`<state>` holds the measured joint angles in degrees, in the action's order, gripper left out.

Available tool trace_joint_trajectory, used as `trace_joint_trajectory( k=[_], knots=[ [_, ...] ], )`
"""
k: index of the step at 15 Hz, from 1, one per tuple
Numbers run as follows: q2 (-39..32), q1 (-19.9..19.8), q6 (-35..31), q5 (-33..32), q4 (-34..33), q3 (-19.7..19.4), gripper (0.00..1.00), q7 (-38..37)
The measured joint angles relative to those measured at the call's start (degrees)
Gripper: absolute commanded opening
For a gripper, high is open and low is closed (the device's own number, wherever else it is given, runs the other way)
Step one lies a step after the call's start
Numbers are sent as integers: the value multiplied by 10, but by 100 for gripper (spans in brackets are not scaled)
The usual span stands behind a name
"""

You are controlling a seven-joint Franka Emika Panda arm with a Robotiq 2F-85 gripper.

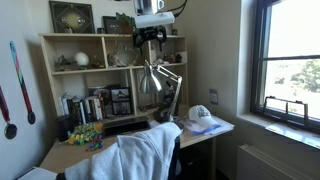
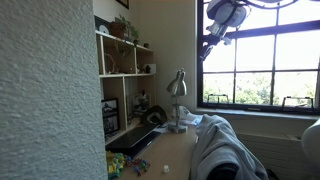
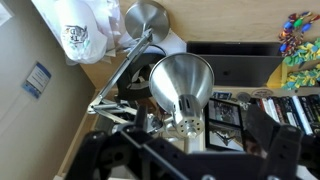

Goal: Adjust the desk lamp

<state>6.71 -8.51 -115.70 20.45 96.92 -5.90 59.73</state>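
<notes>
The desk lamp (image 1: 158, 82) is silver-grey metal with thin spring arms and a cone shade. It stands on the desk in front of the shelf and shows in both exterior views (image 2: 178, 92). In the wrist view its shade (image 3: 181, 85) fills the middle, with the round base (image 3: 147, 17) beyond it. My gripper (image 1: 150, 52) hangs just above the shade, open and empty. In the wrist view my dark fingers (image 3: 185, 148) sit wide apart on either side of the shade's socket end, without touching it. In an exterior view the gripper (image 2: 210, 38) is up by the window.
A wooden shelf unit (image 1: 70, 70) with books and frames stands behind the lamp. A white cap (image 1: 203, 114) and a colourful toy (image 1: 85, 132) lie on the desk. A chair draped in white cloth (image 1: 145, 155) stands in front. A window (image 1: 295, 60) is beside the desk.
</notes>
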Motion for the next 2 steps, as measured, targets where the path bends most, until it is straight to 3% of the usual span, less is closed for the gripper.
trace_joint_trajectory(
  k=[2],
  knots=[
    [13, 1, 0, 0, 13, -4, 100, -6]
  ],
)
